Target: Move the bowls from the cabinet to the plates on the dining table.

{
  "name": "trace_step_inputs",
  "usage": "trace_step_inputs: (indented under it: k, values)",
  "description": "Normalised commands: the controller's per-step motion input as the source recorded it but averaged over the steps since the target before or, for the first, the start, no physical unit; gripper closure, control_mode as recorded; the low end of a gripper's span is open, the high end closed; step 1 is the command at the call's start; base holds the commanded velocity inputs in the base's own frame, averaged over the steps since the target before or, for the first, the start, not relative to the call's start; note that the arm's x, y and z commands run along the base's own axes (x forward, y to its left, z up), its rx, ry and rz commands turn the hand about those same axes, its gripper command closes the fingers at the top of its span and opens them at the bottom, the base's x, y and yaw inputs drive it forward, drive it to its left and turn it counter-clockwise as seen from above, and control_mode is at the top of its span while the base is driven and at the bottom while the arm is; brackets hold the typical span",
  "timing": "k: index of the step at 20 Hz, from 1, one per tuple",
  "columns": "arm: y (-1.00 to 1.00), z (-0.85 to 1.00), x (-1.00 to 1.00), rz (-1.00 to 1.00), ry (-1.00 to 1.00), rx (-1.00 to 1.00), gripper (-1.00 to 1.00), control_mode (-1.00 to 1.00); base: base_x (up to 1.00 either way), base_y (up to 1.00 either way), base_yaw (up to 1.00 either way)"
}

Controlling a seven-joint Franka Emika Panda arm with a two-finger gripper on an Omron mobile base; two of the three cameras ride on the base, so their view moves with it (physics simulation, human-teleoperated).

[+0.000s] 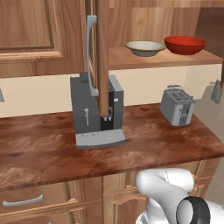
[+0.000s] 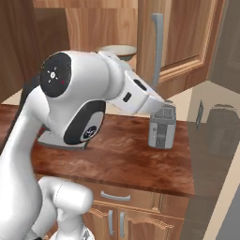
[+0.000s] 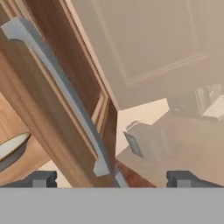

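Note:
The cabinet's door [image 1: 103,57] stands swung open, edge-on, with its long grey bar handle [image 1: 90,52] facing left. On the wooden shelf [image 1: 166,59] behind it sit the cream bowl [image 1: 145,47] and, to its right, the red bowl [image 1: 185,44]. In the hand view my gripper [image 3: 113,179] is open, its fingertips [image 3: 41,178] far apart at the bottom. The lower end of the door handle [image 3: 65,92] hangs between them, touching neither. A sliver of the cream bowl [image 3: 11,146] shows at the left. The plates and the dining table are out of view.
Under the cabinet, a grey coffee machine [image 1: 96,111] and a silver toaster [image 1: 177,106] stand on the reddish-brown counter [image 1: 131,144]. The counter ends just right of the toaster. My white arm [image 2: 93,89] reaches up toward the open door [image 2: 178,37].

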Motion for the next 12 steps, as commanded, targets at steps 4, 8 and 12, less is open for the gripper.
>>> trace_step_inputs:
  k: [4,8,12]
  values:
    - [0.51,0.00,-0.65,0.12,0.00,0.00,-1.00,-1.00,0.00,0.00,0.00]
    - [0.60,0.01,-0.50,0.15,0.00,0.00,-1.00,-1.00,0.00,0.00,0.00]
    - [0.68,0.06,-0.48,0.15,0.00,0.00,-1.00,-1.00,0.00,0.00,0.00]
